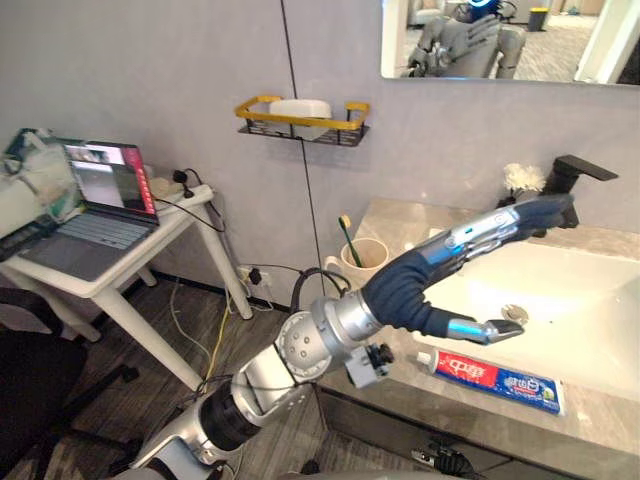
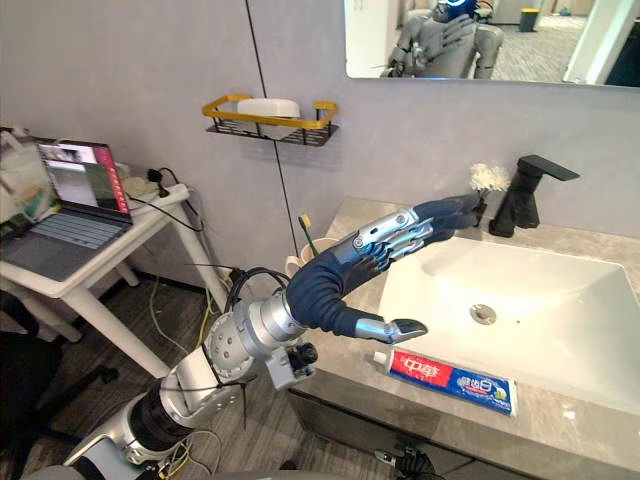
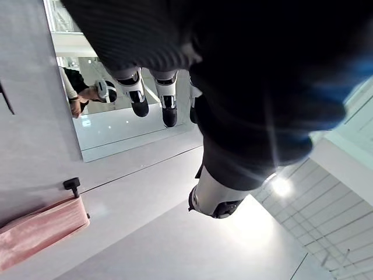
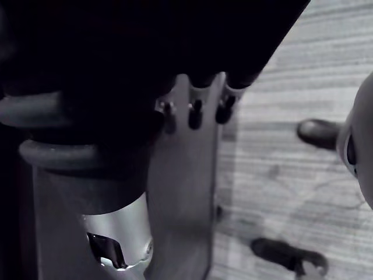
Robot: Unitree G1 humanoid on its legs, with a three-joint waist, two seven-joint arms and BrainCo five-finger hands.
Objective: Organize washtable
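So, nearest me the toothpaste tube (image 1: 495,378) lay flat along the front edge of the surface (image 1: 600,425), cap end toward my left arm. I read it as loose clutter and the likely thing to tidy. My left robot hand (image 1: 470,240) was stretched out over the sink (image 1: 570,290), spread wide and holding nothing. Its straight fingers (image 2: 395,235) pointed toward the back and the thumb (image 2: 395,327) hung down apart from them. The thumb was just above and behind the tube, not touching it as far as I could see; the tube sat below and in front of the palm. My right robot hand (image 4: 195,114) was low over the floor; its fingers were spread open.

At the left end of the surface, a cup (image 1: 362,262) held a toothbrush (image 1: 347,235) upright, which looked like the right home for such things. At the back, the fingertips came near the black faucet (image 1: 572,182) and a white fluffy item (image 1: 523,178) beside it; contact unclear. On the wall, a yellow-rimmed shelf (image 1: 255,103) held a white box (image 1: 300,108).

Guess: the robot hand needed to drop and close on the tube.
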